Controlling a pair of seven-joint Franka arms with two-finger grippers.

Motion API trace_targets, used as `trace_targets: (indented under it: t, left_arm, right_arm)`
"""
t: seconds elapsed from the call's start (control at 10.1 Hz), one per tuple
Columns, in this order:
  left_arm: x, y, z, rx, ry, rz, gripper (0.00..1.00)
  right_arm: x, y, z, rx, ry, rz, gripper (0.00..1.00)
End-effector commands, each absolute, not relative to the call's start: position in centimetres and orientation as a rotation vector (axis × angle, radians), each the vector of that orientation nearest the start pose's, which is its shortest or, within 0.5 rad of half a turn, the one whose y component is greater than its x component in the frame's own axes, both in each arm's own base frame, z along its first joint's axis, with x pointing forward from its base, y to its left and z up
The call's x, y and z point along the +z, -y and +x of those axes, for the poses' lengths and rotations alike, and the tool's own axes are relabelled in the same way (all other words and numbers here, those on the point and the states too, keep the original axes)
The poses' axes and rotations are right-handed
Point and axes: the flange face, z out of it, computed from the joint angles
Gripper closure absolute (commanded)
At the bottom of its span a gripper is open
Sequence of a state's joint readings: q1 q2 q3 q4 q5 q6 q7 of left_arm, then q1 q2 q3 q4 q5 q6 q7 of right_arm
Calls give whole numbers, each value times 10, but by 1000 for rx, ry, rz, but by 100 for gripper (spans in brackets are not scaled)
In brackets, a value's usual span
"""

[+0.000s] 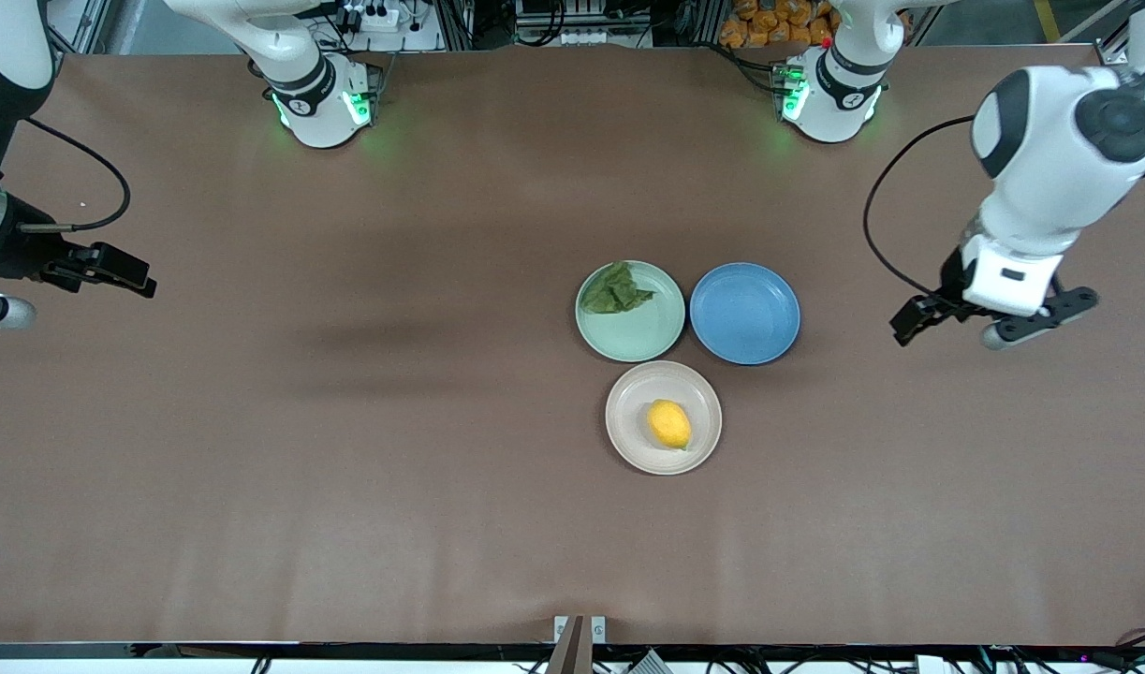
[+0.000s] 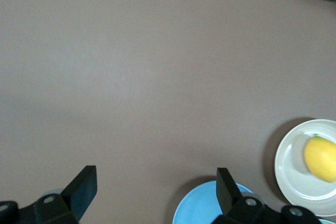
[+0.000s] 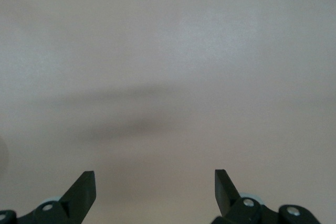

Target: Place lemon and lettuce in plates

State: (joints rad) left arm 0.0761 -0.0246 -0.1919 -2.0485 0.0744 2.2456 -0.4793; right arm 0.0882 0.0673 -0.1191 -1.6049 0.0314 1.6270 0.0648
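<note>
My left claw (image 1: 993, 323) hangs over bare table toward my left arm's end, fingers spread wide with nothing between them. My right claw (image 1: 113, 271) hangs over bare table at my right arm's end, fingers just as wide and just as empty; that arm is only waiting.

The lemon (image 1: 669, 423) lies in the beige plate (image 1: 628, 440), a little toward three o'clock of its centre. The lettuce (image 1: 615, 289) lies in the mint green plate (image 1: 652, 337), tucked up around eleven o'clock near the rim. From the beige plate, the green one sits at about eleven o'clock and the blue plate (image 1: 744, 314) at about one o'clock; the blue one is bare. The three plates sit close together in a cluster.

As I judge it, both placings are done and I am at the close of the job. The next move asks very little: keep both claws clear of the plates and settle my arms at rest. My left wrist view shows the lemon steady in its plate, so nothing needs correcting.
</note>
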Motion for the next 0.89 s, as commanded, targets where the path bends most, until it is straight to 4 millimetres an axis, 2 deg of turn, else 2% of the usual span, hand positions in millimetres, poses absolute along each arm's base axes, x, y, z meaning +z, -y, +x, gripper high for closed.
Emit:
trace_targets:
  t: [0.0, 0.2, 0.5, 0.8]
  left_arm:
    - [512, 68, 568, -350, 398, -3106, 0]
    - [545, 77, 566, -200, 299, -3100, 0]
    - [587, 60, 552, -147, -42, -3083, 0]
    - [620, 52, 543, -118, -67, -3087, 0]
  right_arm:
    - [577, 11, 572, 72, -130, -3116, 0]
    - [577, 10, 572, 72, -128, -3116, 0]
    - [576, -4, 571, 94, -99, -3120, 0]
    - [578, -3, 563, 94, -86, -3122, 0]
